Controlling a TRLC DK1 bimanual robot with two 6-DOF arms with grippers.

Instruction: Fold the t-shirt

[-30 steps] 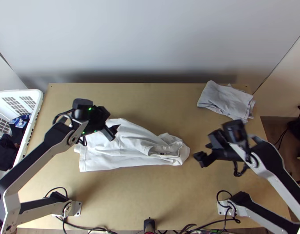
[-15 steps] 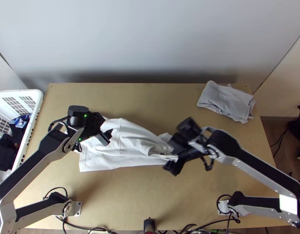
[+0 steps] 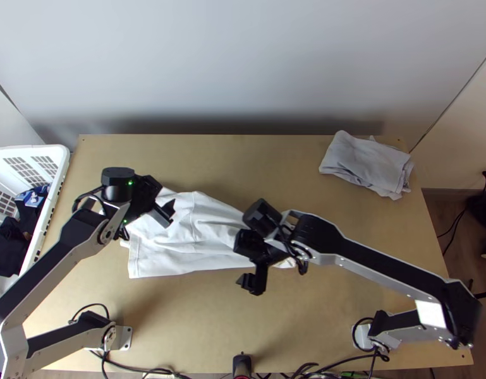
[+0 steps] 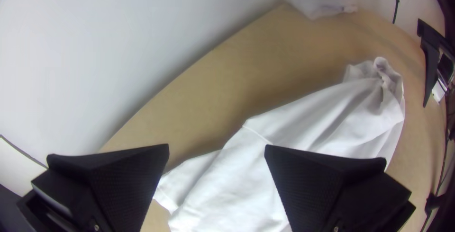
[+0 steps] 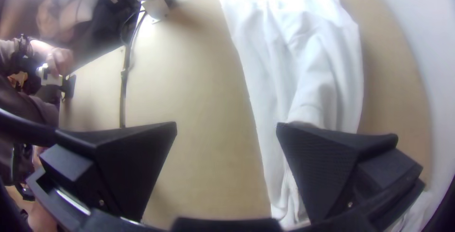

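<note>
Plainly, the left gripper (image 3: 169, 214) and right gripper (image 3: 242, 263) spread their jaws wide, the left over the t-shirt (image 3: 195, 237), left of centre, the right near the middle, by the t-shirt's front edge; the left wrist view bares its bunched end (image 4: 380, 75), mostly hidden by the right arm (image 3: 321, 237) in the top view.

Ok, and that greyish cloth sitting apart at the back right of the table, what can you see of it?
The cloth is pale grey, soft-looking fabric, folded into a flat, uneven bundle. Its surface is creased, and layered, ragged edges show on its right side. It lies on the wooden table near the far right corner, with nothing on top.
</note>
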